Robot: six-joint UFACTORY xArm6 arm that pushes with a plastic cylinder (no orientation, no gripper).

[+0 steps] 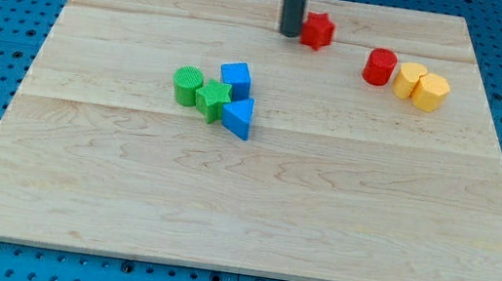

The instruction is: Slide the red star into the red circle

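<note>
No jaws on this rig, just a dark rod holding nothing; my tip (pixel 290 34) down on the wooden tabletop (pixel 250 219) near the view's top. Red star (pixel 318 31) touching the tip's right side. Red circle (pixel 378 67) off to the right of the star and slightly lower, clear gap between them. Two yellow blocks (pixel 421 87) pressed together just right of the red circle, shapes unclear. Left of centre, tight cluster: green cylinder (pixel 187 84), green star (pixel 212 100), blue cube (pixel 236 79), blue triangle (pixel 238 117).
</note>
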